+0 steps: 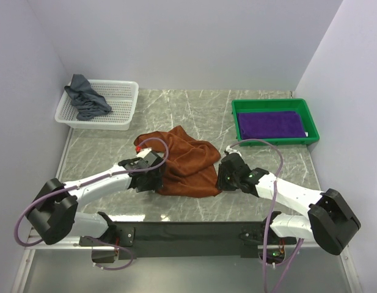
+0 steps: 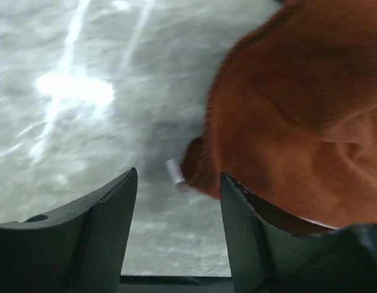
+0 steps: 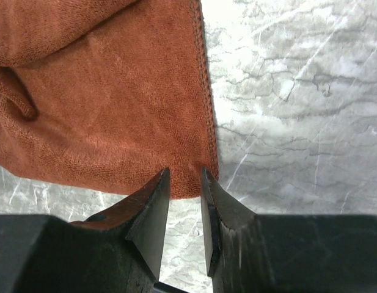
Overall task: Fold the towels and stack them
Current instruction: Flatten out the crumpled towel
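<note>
A rust-brown towel point(image 1: 188, 162) lies crumpled in the middle of the table. My left gripper point(image 1: 153, 178) is at its left edge and my right gripper point(image 1: 225, 177) at its right edge. In the left wrist view the gripper point(image 2: 178, 177) is open with bare table between its fingers. The towel's point(image 2: 298, 110) corner, with a white tag point(image 2: 174, 173), lies just ahead of the tips. In the right wrist view the gripper point(image 3: 184, 172) stands narrowly open over the near corner of the flat towel point(image 3: 102, 110). A purple towel point(image 1: 270, 124) lies folded in the tray. A grey-blue towel point(image 1: 87, 97) sits bunched in the basket.
The green tray point(image 1: 313, 131) stands at the back right and the white mesh basket point(image 1: 124, 104) at the back left. White walls close in the table on three sides. Marble tabletop point(image 1: 176, 113) shows between the basket and the tray.
</note>
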Robot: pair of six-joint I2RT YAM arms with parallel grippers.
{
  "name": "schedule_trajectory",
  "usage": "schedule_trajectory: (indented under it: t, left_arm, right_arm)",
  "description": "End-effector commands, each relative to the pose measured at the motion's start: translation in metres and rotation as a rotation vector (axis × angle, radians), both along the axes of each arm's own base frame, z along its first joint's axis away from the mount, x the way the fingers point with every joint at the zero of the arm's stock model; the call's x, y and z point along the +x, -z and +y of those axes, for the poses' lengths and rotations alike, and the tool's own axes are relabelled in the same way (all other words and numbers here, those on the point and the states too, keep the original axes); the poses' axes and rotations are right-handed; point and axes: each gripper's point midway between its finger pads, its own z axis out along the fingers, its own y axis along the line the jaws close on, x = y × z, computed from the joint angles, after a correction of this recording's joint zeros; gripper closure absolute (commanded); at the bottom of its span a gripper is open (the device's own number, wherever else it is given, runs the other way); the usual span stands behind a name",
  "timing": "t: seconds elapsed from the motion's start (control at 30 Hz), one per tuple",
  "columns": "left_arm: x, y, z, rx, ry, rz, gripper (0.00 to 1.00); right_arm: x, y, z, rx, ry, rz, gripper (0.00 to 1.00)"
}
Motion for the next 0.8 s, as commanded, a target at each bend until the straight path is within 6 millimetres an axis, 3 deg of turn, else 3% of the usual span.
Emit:
schedule_trajectory:
  t: [0.0, 0.23, 0.4, 0.57, 0.6, 0.7, 0.73, 0.77]
  left_arm:
    - [0.016, -0.003, -0.027, -0.104, 0.072, -0.043, 0.39]
    - [0.008, 0.008, -0.030, -0.130, 0.089, -0.016, 0.47]
    - [0.006, 0.017, -0.028, -0.122, 0.092, 0.000, 0.54]
    - [0.007, 0.023, -0.030, -0.124, 0.098, 0.007, 0.71]
    - [0.007, 0.024, -0.029, -0.119, 0.095, 0.012, 0.83]
    - [0.005, 0.021, -0.024, -0.095, 0.085, 0.017, 0.99]
    - [0.007, 0.014, -0.025, -0.097, 0.082, 0.010, 0.99]
    - [0.009, 0.009, -0.024, -0.096, 0.071, 0.003, 0.99]
  right_arm:
    - [0.002, 0.002, 0.002, 0.022, 0.031, -0.009, 0.66]
    - [-0.003, 0.011, -0.023, -0.068, 0.130, 0.014, 0.63]
    - [-0.008, 0.022, -0.017, -0.045, 0.118, 0.056, 0.62]
    - [-0.007, 0.024, -0.005, -0.006, 0.101, 0.078, 0.62]
    - [-0.008, 0.024, -0.003, 0.000, 0.095, 0.082, 0.62]
    - [-0.008, 0.024, -0.003, -0.010, 0.088, 0.089, 0.74]
    - [-0.008, 0.021, -0.006, -0.031, 0.080, 0.090, 0.90]
    - [-0.005, 0.013, -0.007, -0.033, 0.081, 0.071, 0.96]
